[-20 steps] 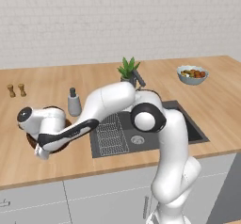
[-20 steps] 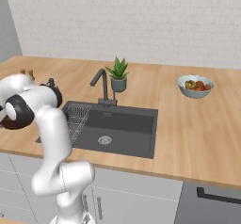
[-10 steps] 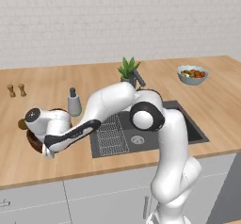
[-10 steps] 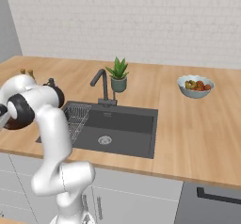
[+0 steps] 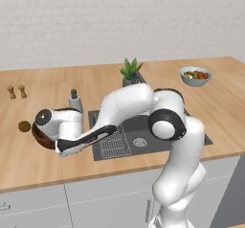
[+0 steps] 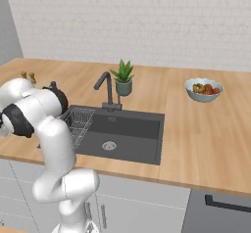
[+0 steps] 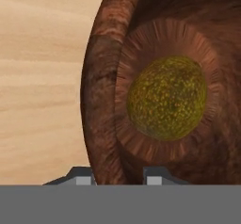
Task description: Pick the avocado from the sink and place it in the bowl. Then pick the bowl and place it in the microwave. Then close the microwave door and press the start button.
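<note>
Avocado [image 7: 167, 98] lies in bowl [image 7: 101, 96]; hand [image 7: 115, 175] straddles rim at 6 o'clock, clamp uncertain. Microwave steps remain.

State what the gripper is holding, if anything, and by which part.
The gripper straddles the bowl at its rim; a firm hold cannot be told. The avocado lies inside.

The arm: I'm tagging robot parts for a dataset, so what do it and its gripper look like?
The arm is a chain of smooth, rounded glossy white shells with dark, nearly black bands and round caps at the joints, rising from a white pedestal. No cables or markings are visible. The gripper shows as two small fingertips, dark grey with lighter grey square pads.
</note>
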Available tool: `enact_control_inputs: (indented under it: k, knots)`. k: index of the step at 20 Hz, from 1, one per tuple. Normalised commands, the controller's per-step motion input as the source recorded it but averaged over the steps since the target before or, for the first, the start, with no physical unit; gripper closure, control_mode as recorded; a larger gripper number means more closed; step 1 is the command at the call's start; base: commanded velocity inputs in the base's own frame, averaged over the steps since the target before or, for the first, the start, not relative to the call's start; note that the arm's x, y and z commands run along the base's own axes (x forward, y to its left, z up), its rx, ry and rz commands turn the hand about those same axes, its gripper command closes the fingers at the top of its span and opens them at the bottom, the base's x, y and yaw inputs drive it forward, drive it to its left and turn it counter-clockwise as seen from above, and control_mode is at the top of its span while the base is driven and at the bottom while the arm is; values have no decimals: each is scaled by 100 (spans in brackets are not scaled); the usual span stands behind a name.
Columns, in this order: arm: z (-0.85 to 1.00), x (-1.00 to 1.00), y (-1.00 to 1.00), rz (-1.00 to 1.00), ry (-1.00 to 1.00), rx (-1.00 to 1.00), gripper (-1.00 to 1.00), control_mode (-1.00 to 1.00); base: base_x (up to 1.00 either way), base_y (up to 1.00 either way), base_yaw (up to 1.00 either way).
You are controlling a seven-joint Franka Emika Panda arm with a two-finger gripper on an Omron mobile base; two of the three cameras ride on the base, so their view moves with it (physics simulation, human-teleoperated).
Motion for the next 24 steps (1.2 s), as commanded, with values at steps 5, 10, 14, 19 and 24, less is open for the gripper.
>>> enact_control_inputs:
  k: [5,10,14,19,24]
  knots:
    - [100,-1,-80,6,-18,2,100,-100,0,0,0]
    - [100,0,-76,8,-3,0,100,-100,0,0,0]
    - [100,0,-78,5,1,0,100,-100,0,0,0]
    - [100,0,-94,10,0,0,100,-100,0,0,0]
    - [100,-3,-96,3,0,-1,100,-100,0,0,0]
